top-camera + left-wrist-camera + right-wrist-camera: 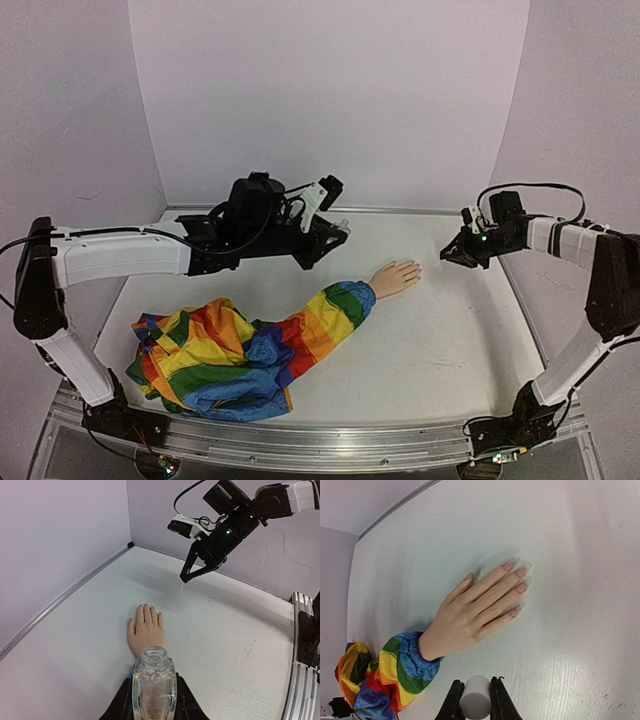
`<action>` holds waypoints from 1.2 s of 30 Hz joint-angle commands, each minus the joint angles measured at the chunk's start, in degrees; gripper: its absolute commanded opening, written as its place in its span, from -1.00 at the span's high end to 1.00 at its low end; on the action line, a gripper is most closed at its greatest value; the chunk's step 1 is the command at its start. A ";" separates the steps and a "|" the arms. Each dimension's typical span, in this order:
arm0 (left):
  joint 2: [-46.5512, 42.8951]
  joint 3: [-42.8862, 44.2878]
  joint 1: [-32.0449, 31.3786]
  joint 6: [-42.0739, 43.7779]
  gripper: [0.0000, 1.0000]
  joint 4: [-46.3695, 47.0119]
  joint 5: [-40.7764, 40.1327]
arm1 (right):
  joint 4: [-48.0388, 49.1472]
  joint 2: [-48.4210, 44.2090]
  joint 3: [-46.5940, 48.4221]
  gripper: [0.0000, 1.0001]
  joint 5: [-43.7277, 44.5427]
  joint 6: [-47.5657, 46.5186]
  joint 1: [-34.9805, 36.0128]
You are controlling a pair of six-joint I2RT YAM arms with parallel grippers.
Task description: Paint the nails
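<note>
A pale peach mannequin hand (395,277) lies flat, palm down, at the end of a rainbow-striped sleeve (230,350). Its pinkish nails (521,588) show plainly in the right wrist view. My left gripper (330,238) hovers behind the wrist, shut on a small clear bottle (154,685) whose open neck points toward the hand (146,632). To the right of the fingertips, my right gripper (452,256) is shut on a white cylindrical cap (476,697). A thin brush tip (181,588) hangs below the right gripper (192,572), above the table and apart from the fingers.
The sleeve bunches into a heap of fabric at the front left. Lilac walls close the table at the back and on both sides. A metal rail (320,445) runs along the near edge, and another (300,680) along the back edge.
</note>
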 commanded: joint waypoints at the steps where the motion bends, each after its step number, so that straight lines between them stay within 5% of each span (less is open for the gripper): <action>1: 1.99 3.60 -0.75 -3.13 1.00 5.09 -6.97 | 8.85 2.24 -3.37 1.00 -5.51 -4.02 -2.02; 18: 9.82 9.47 -1.21 -6.19 1.00 6.67 -11.39 | 28.71 15.05 -4.95 1.00 -1.90 -1.50 -2.56; 36: 11.82 10.89 -1.21 -4.41 1.00 6.65 -12.57 | 31.44 19.52 -1.75 1.00 -1.26 -0.88 -2.55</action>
